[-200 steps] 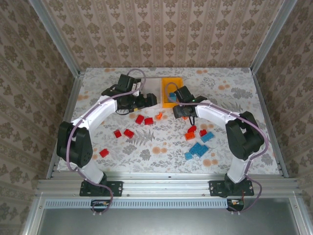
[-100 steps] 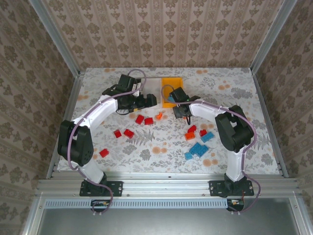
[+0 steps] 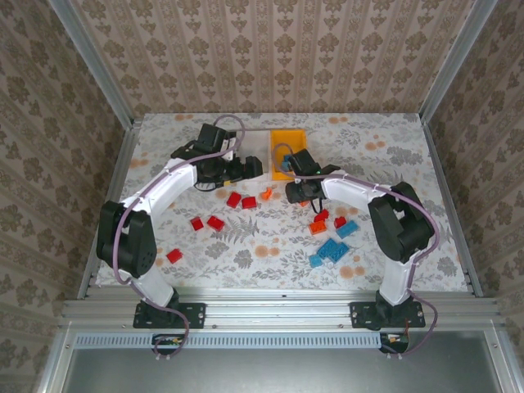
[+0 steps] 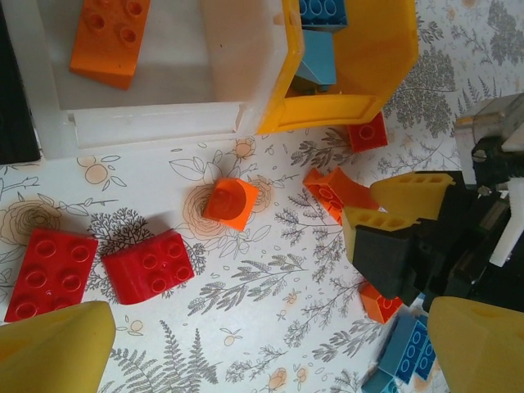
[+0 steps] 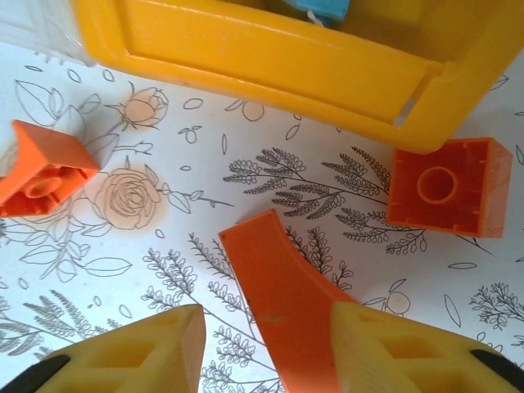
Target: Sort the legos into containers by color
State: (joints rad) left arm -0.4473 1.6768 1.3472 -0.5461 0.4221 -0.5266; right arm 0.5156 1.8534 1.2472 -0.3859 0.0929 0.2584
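legos (image 4: 147, 266) before containers (image 4: 385, 49), containers seemingly touching

The right gripper (image 5: 266, 348) straddles a curved orange brick (image 5: 278, 295) on the floral tablecloth (image 5: 164, 246), with a gap beside one finger. A studded orange brick (image 5: 41, 168) and an upturned orange brick (image 5: 446, 188) lie near the orange-yellow bin (image 5: 270, 49).

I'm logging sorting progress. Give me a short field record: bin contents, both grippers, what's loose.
white bin: one orange brick inside
yellow bin: blue bricks inside
left gripper: open, empty
right gripper: open, straddling a curved orange piece, not closed on it
table: red bricks, plus orange and blue ones, unsorted
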